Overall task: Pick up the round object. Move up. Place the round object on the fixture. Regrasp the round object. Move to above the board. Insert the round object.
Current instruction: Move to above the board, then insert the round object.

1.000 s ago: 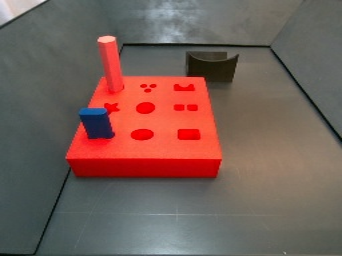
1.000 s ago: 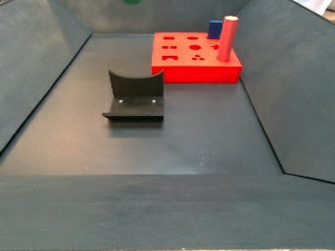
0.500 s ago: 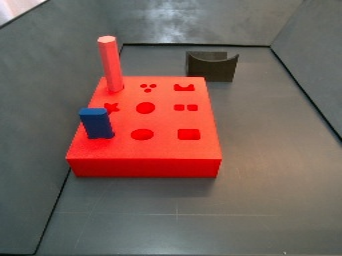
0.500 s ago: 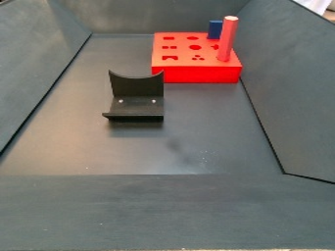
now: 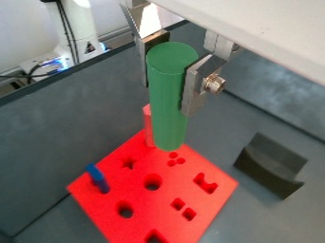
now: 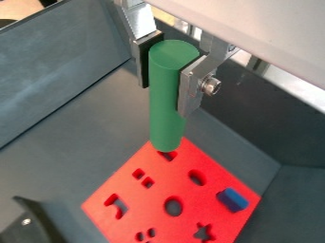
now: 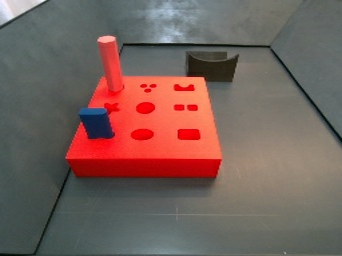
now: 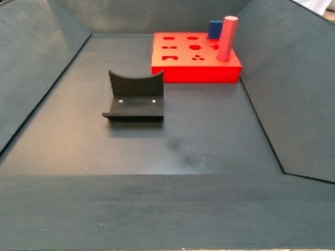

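Note:
In both wrist views my gripper (image 5: 168, 81) (image 6: 169, 76) is shut on the upper part of the round object (image 5: 168, 104) (image 6: 165, 104), a smooth green peg that hangs upright high over the board (image 5: 127, 185) (image 6: 152, 195). The red board shows its shaped holes. The dark fixture (image 5: 271, 163) (image 6: 32, 223) stands on the floor beside the board. Both side views show the board (image 7: 167, 150) (image 8: 197, 71) and the fixture (image 7: 211, 65) (image 8: 133, 95). Neither the gripper nor the green peg appears in them.
A tall salmon-red peg (image 7: 108, 63) (image 8: 226, 37) and a short blue block (image 7: 95, 123) (image 8: 214, 28) stand in the board along one edge. The blue block (image 5: 97, 176) (image 6: 230, 198) also shows from the wrist. Grey walls enclose the dark floor (image 8: 183, 147).
A green speck at the top edge of a side view one second ago is gone now. The board, pegs and fixture have not moved.

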You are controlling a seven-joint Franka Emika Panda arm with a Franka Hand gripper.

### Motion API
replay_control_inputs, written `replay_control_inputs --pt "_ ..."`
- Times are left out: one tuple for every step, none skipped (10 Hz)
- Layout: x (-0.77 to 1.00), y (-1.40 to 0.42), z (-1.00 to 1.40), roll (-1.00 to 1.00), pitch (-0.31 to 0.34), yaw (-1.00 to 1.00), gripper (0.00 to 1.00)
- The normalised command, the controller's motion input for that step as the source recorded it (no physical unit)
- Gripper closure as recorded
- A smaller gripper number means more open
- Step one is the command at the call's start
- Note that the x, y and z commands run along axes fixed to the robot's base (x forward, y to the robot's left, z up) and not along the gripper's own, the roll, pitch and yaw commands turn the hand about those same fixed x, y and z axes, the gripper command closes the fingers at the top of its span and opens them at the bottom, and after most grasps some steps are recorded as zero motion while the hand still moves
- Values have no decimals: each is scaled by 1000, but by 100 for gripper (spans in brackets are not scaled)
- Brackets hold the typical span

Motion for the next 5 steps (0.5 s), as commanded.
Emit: replay_control_inputs --pt "-63 -46 15 -247 -7 -4 100" --pt "103 126 -314 -137 13 0 100" --pt "100 303 -669 -261 0 0 100" --pt "46 446 -549 -321 0 0 100" --pt "-129 557 -517 -344 -30 -89 100"
